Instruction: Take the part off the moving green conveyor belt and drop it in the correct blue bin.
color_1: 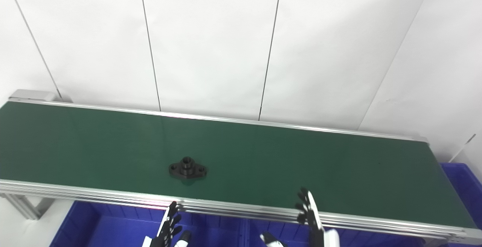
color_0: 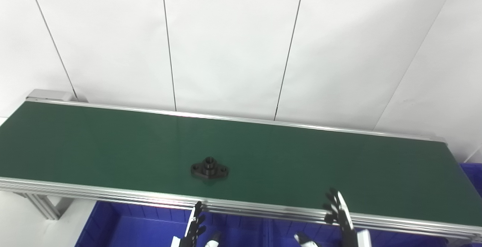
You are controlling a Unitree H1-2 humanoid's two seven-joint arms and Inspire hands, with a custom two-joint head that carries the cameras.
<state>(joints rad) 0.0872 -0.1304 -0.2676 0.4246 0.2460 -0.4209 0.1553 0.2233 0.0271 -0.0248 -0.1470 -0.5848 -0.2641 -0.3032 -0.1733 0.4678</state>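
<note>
A small black flanged part (color_0: 209, 168) with a raised round hub lies flat on the green conveyor belt (color_0: 113, 141), near the belt's front edge and left of centre. My left hand (color_0: 195, 229) is open below the belt's front rail, just in front of and slightly left of the part, fingers pointing up. My right hand (color_0: 339, 217) is open too, fingers spread, its tips over the front rail well to the right of the part. Neither hand touches the part. The same part (color_1: 187, 170) shows in the right eye view.
Blue bins (color_0: 150, 228) stand below the belt's front rail, split by a divider (color_0: 269, 234); another blue bin (color_0: 472, 175) is at the belt's right end. An aluminium rail (color_0: 113, 194) runs along the front. White wall panels stand behind.
</note>
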